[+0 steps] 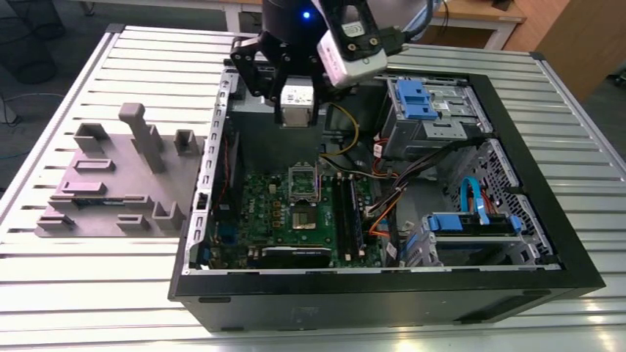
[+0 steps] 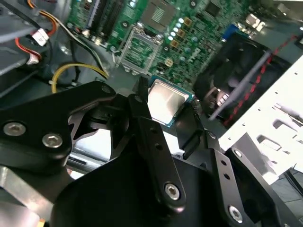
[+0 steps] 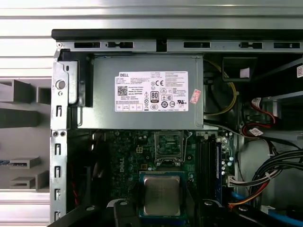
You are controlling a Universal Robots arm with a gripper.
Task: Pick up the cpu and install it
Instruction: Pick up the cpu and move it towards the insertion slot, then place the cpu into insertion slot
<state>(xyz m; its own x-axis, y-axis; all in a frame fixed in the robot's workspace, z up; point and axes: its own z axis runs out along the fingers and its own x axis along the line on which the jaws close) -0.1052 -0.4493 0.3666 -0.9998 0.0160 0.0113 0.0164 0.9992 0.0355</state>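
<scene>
**Above the open computer case: cpu pinched in the claw**

Between the claw's [image 2: 168,108] black fingers [image 2: 141,101] sits the cpu [image 2: 164,98], a small flat square with a shiny silver top and a thin blue-green rim. The fingers press in on two opposite edges, so the claw is pinching the chip and holding it in the air, clear of the board.

Below the claw lies the green motherboard [image 3: 125,156] inside the black computer case [image 1: 391,293], which lies on its side with its panel off. The metal-framed cpu socket [image 3: 169,144] sits on that board. In the first wrist view it shows just past the held chip, between the chip and the grey power supply [image 3: 104,94] with its white label. The chip is not in the socket.

Seen from the exterior view, the claw hangs over the case's far end, with the socket lower down and nearer the camera. Off to the claw's side, towards the exterior view's right, a drive cage with blue clips [image 1: 421,99] stands in the case, with bundles of coloured cables [image 1: 391,198] running below it. A yellow cable [image 2: 75,71] curves past one finger in the second wrist view.

Outside the case, well apart from the claw on the exterior view's left, a mauve-grey tray [image 1: 102,176] with upright blocks rests on the slatted metal surface [image 1: 146,66].
</scene>
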